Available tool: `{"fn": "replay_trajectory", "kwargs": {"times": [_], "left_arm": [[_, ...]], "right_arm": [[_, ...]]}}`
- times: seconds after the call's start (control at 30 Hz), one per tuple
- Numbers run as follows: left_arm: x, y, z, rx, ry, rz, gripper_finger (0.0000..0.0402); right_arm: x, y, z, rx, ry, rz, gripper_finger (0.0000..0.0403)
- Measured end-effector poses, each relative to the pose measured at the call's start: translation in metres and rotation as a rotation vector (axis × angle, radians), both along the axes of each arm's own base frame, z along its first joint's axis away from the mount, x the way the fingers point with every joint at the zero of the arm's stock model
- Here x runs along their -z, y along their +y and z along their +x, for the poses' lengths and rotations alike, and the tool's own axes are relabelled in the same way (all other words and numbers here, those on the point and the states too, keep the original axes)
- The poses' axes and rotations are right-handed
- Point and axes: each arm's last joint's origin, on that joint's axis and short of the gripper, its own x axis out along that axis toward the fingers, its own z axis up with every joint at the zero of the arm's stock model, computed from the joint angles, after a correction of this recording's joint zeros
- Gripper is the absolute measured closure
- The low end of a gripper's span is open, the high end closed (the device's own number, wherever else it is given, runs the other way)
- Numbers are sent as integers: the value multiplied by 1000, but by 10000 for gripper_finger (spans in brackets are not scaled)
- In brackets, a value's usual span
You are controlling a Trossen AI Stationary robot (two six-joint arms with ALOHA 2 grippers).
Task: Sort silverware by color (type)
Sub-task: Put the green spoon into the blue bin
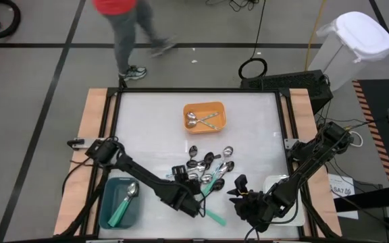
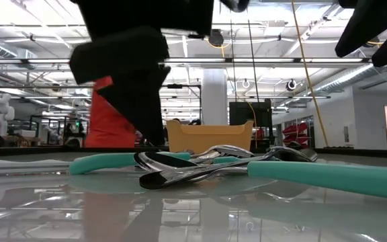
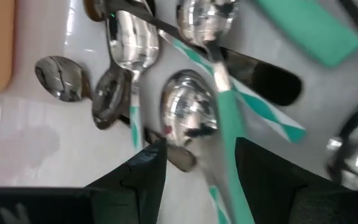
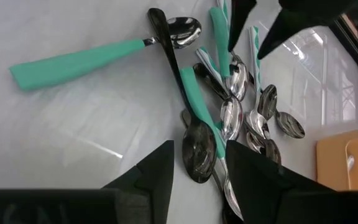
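Note:
A pile of small spoons (image 1: 209, 169) lies on the white table top: teal-handled, white-and-teal-handled and black ones, crossed over each other. My left gripper (image 1: 193, 197) is open and low at the pile's near-left side. In the left wrist view its fingers (image 3: 197, 171) stand on either side of a teal-handled spoon (image 3: 224, 118). My right gripper (image 1: 238, 192) is open and raised near the pile's near-right side. A black spoon (image 4: 194, 146) shows between its fingers (image 4: 201, 171). One teal-handled spoon (image 4: 79, 62) sticks out of the pile, flat on the table.
An orange tray (image 1: 215, 106) on the far side holds two silver spoons. A teal tray (image 1: 107, 209) at the near left holds one teal-handled spoon. A white tray (image 1: 275, 181) lies under my right arm. A person (image 1: 123, 27) walks beyond the far edge.

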Motion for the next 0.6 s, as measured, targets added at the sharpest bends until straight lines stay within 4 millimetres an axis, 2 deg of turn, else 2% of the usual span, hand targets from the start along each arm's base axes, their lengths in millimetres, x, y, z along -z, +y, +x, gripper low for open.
{"fn": "replay_trajectory", "kwargs": {"times": [0.2, 0.6], "left_arm": [[0, 11, 6, 4, 25, -18, 211], [1, 8, 9, 1, 20, -123, 211]], "right_arm": [[1, -2, -2, 0, 21, -23, 264], [3, -5, -4, 29, 47, -30, 264]]}}
